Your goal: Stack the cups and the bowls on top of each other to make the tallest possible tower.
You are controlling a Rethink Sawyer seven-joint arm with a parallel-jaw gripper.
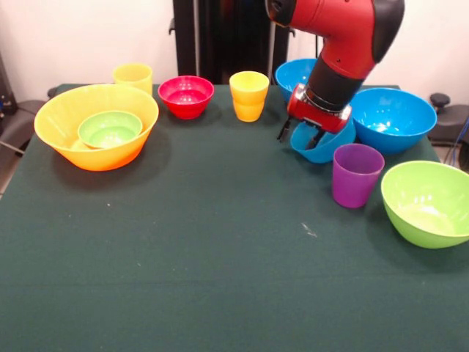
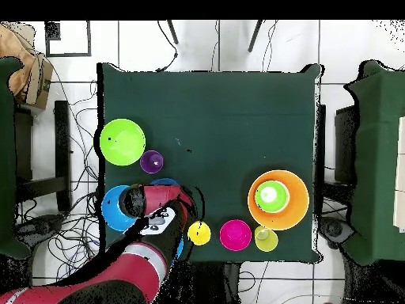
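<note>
The tower is the huge orange-yellow bowl (image 1: 73,117) (image 2: 297,207) with the small green bowl (image 1: 110,129) (image 2: 271,195) nested inside. My gripper (image 1: 298,139) (image 2: 162,214) is down at the shallow blue bowl (image 1: 330,147) (image 2: 164,183). Its fingers are apart and straddle the bowl's rim. The purple cup (image 1: 357,174) (image 2: 152,161) stands just in front of that bowl. Two yellow cups (image 1: 249,95) (image 1: 133,75) and the small red bowl (image 1: 185,95) (image 2: 235,234) stand along the far edge. Two large blue bowls (image 1: 392,117) (image 1: 295,73) flank my arm. The lime green bowl (image 1: 429,202) (image 2: 123,142) sits at the right.
The dark green table (image 1: 220,257) has its wide middle and front bare of objects. My arm (image 1: 344,51) leans over the back right corner and hides part of the rear blue bowl. Chairs and cables surround the table.
</note>
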